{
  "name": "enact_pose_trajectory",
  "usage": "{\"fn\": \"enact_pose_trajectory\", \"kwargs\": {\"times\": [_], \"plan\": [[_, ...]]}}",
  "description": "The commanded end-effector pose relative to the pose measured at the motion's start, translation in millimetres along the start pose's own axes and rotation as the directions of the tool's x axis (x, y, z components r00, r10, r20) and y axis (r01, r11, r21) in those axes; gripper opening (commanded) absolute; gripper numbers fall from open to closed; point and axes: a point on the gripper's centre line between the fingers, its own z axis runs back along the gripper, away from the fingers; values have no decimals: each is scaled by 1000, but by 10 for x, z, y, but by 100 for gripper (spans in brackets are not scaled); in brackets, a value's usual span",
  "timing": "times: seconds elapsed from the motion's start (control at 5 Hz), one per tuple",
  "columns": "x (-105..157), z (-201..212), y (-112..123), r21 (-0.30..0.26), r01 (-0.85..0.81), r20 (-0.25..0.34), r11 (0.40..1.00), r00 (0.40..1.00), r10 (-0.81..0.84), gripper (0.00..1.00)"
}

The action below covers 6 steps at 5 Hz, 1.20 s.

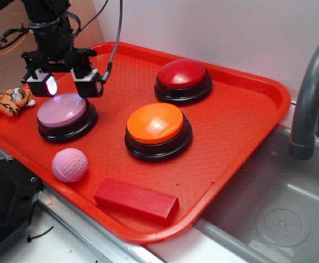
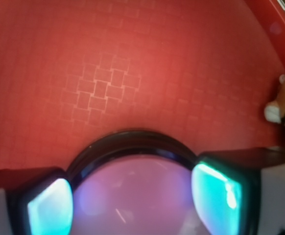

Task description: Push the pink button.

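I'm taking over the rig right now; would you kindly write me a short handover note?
Gripper: open, empty, poised over the far edge of the pink button, fingers either side of its dome in the wrist view.
Pink button: near-left part of the red tray, beside the orange button.
Done: gripper lined up above the button.
Left: the cap is not pressed; press down, then lift.

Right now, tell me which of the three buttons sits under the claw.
The pink button, lilac-capped, at the tray's left; the claw hangs open above it, unlike the orange button and red button.
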Motion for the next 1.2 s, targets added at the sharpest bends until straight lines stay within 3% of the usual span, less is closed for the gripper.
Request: {"fn": "enact_pose_trajectory", "kwargs": {"times": [0.0,0.8,1.0], "plan": [[87,461,55,-19,21,81,1000,996,-20,100],[-203,1027,198,-57,70,150,996,987,-61,100],[-150,1125,205,-69,59,175,996,984,-46,100]]}}
